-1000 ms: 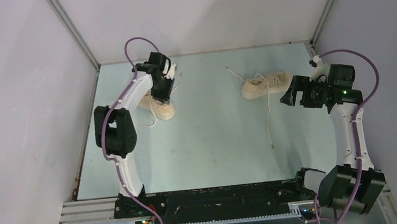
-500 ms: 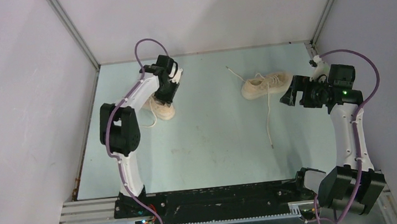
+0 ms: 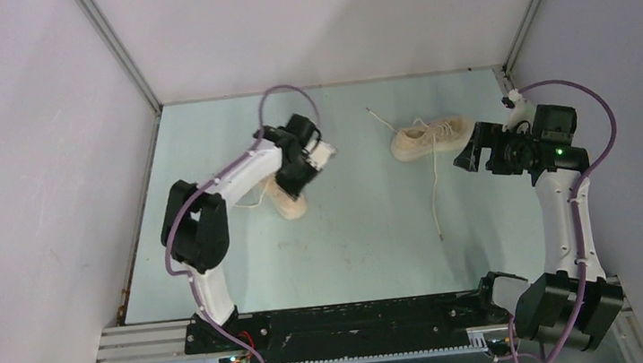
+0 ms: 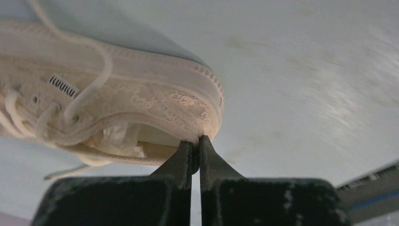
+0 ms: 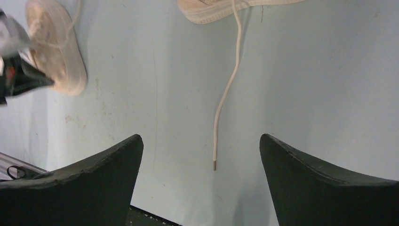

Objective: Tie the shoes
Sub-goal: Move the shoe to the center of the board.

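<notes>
Two cream-beige sneakers are on the pale blue table. The left shoe lies under my left gripper, which is shut on the rim of its heel collar; in the left wrist view the shoe fills the left side and the gripper pinches its edge. Its laces hang loose. The right shoe stands upright at the back right, one long lace trailing toward the near edge. My right gripper is open and empty just right of that shoe, above the lace.
Grey enclosure walls stand on three sides, with metal frame posts at the back corners. The arm bases and a black rail run along the near edge. The left shoe also shows in the right wrist view.
My left arm has swung right and toward the near edge, carrying the left shoe with it toward the table's middle. The right arm and right shoe have not moved.
</notes>
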You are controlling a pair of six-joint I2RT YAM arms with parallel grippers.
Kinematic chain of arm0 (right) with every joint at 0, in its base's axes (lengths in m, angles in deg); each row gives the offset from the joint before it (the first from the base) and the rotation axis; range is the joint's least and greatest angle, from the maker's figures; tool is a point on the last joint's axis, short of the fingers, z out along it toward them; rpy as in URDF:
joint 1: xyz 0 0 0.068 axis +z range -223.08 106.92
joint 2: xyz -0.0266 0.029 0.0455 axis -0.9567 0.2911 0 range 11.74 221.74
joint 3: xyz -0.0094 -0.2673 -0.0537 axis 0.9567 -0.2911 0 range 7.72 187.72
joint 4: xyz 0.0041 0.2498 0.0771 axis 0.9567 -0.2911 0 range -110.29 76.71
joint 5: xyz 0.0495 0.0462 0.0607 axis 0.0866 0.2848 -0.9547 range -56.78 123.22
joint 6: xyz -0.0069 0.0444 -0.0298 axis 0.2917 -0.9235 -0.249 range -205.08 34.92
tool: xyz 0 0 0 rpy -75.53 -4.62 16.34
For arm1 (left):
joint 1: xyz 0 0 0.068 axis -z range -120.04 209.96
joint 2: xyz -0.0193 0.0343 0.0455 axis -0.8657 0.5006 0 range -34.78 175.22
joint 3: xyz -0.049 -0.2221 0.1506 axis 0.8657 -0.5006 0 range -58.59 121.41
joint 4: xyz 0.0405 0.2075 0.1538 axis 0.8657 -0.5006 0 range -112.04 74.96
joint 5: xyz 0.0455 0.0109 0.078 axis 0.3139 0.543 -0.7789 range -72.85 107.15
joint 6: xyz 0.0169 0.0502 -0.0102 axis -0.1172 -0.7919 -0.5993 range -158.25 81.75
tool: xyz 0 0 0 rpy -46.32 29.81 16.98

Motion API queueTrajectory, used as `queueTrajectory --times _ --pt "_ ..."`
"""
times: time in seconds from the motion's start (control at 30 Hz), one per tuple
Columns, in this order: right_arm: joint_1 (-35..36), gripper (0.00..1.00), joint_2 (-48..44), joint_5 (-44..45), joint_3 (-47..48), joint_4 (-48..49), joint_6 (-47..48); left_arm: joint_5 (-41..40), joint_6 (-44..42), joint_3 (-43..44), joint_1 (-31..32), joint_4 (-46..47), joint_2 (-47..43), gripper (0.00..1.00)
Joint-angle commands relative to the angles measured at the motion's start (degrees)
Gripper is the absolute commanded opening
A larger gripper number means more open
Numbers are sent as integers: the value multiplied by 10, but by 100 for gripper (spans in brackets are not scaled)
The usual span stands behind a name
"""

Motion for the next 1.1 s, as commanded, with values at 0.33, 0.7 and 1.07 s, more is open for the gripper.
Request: queueTrajectory --times 0.33,0.7,1.07 --pt "-2 96 -8 5 31 10 14 154 41 -112 274 -30 -119 0" --pt "3 96 10 -11 50 7 28 83 51 -225 315 22 -200 31" --pt "205 83 137 71 243 -88 186 35 191 -182 13 101 -372 69"
